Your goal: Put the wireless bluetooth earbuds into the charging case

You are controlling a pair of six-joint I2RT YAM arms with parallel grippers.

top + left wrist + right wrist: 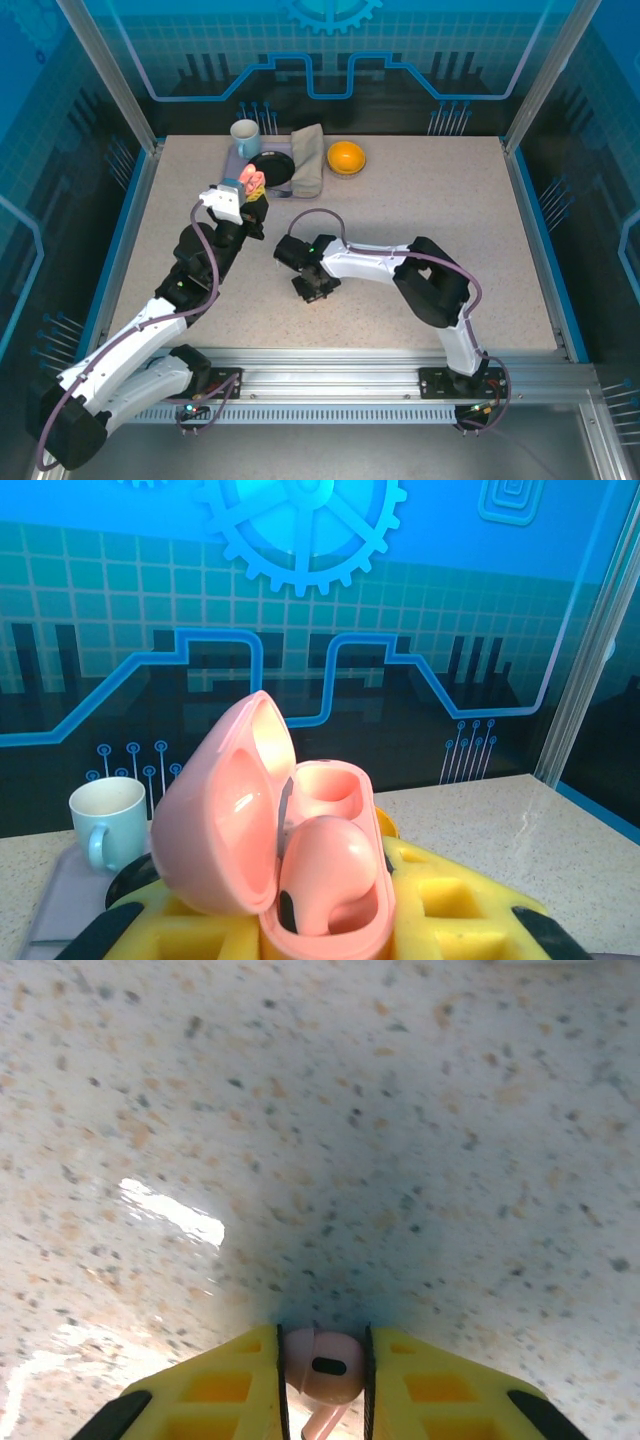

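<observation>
My left gripper (250, 196) is shut on an open salmon-pink charging case (252, 181), held up above the table's back left. In the left wrist view the case (372, 920) sits between my yellow fingers (450, 905) with its lid (215, 820) swung to the left. One pink earbud (330, 875) rests in its near socket; the far socket (330, 790) is hollow. My right gripper (313, 286) is down at the tabletop in the middle. Its pads press both sides of a second pink earbud (322, 1363), whose stem points toward the camera.
At the back left stand a pale blue mug (245, 138), a black plate (272, 168) on a lavender tray (236, 160), a folded olive cloth (308, 160) and an orange bowl (346, 157). The speckled tabletop (450, 210) stretches bare to the right.
</observation>
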